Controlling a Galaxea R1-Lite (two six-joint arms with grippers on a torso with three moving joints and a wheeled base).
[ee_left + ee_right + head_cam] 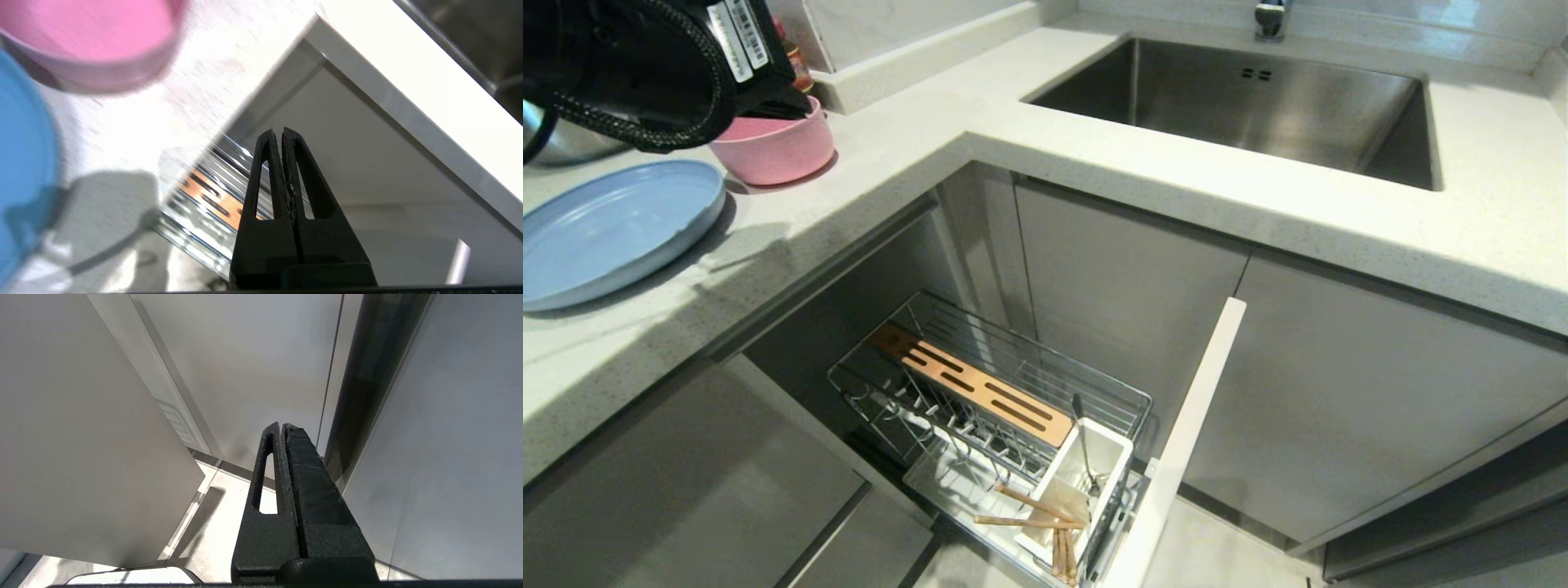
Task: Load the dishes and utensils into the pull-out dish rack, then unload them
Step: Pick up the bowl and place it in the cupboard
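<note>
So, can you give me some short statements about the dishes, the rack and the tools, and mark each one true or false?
1. The blue plate lies on the countertop. True.
2. The pink bowl stands in the pull-out rack. False: it is on the countertop.
3. The chopsticks are at the white cutlery cup. True.
4. The left tool holds the plate. False: it is shut on nothing.
5. The right tool is shut. True.

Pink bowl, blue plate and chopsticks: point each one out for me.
pink bowl [776, 151], head view, outer side wall.
blue plate [605, 229], head view, middle of its flat inside.
chopsticks [1033, 506], head view, shaft of one stick over the rack's cutlery cup.
</note>
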